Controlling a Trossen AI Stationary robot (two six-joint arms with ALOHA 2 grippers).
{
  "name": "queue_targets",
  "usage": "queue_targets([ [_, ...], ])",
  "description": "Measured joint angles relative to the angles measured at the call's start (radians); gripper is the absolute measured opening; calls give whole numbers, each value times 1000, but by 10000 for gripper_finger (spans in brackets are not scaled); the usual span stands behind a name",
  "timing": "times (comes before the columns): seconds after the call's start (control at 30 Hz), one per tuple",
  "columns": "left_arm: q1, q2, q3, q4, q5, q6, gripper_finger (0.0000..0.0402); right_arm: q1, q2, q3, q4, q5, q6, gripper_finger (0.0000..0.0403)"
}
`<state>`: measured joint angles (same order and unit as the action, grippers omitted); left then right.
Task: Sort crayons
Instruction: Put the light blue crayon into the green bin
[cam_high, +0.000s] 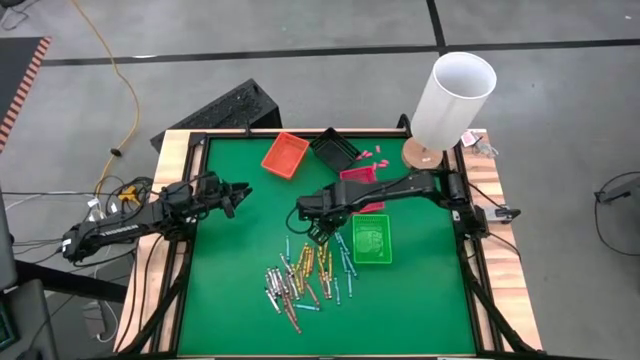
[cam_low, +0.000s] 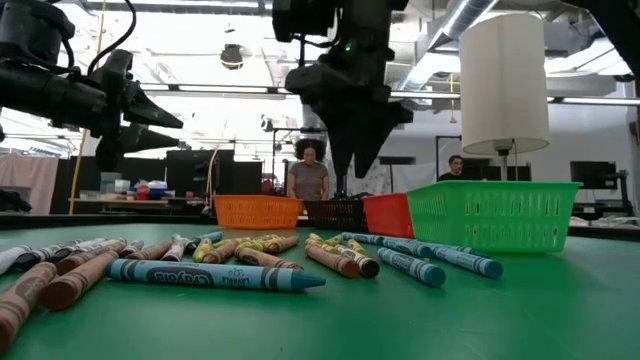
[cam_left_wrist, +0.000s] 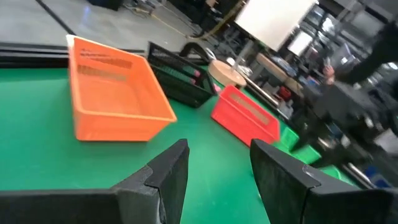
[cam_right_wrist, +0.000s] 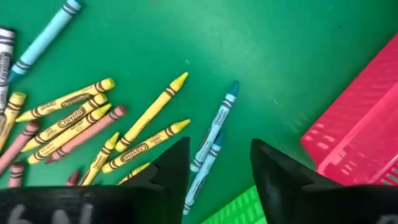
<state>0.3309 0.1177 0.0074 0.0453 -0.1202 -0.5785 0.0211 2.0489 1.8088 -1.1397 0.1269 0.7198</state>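
Note:
Several crayons (cam_high: 300, 278) in light blue, yellow and brown-red lie loose on the green mat near the table's front middle, and they fill the foreground of the low view (cam_low: 215, 275). My right gripper (cam_high: 316, 232) hangs open above the far end of the pile and points down, clear of the mat (cam_low: 352, 150). In its wrist view (cam_right_wrist: 219, 165) two light blue crayons (cam_right_wrist: 214, 134) lie below the gap between its fingers, with yellow ones (cam_right_wrist: 149, 112) beside them. My left gripper (cam_high: 240, 194) waits open at the table's left, held level (cam_left_wrist: 217, 168).
An orange tray (cam_high: 285, 153), a black tray (cam_high: 333, 150) and a red tray (cam_high: 358, 176) stand at the back middle. A green tray (cam_high: 371, 240) stands just right of the pile. A tall white cylinder (cam_high: 452, 100) stands at the back right corner. Two people (cam_low: 308, 170) stand beyond the table.

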Motion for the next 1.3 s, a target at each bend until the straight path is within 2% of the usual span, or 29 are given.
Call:
queue_targets([
  [0.13, 0, 0, 6, -32, 84, 13, 162, -11, 4, -16, 18, 13, 27, 215],
  [0.23, 0, 0, 6, -32, 124, 40, 162, -13, 1, -14, 25, 42, 33, 220],
  [0.57, 0, 0, 9, -43, 116, 37, 162, -6, 2, -36, 48, 98, 49, 204],
  [0.83, 0, 0, 10, -46, 115, 39, 162, 5, 1, -166, 156, 59, 92, 201],
  [1.3, 0, 0, 11, -48, 109, 36, 162, 5, 1, -205, 264, 59, 88, 201],
])
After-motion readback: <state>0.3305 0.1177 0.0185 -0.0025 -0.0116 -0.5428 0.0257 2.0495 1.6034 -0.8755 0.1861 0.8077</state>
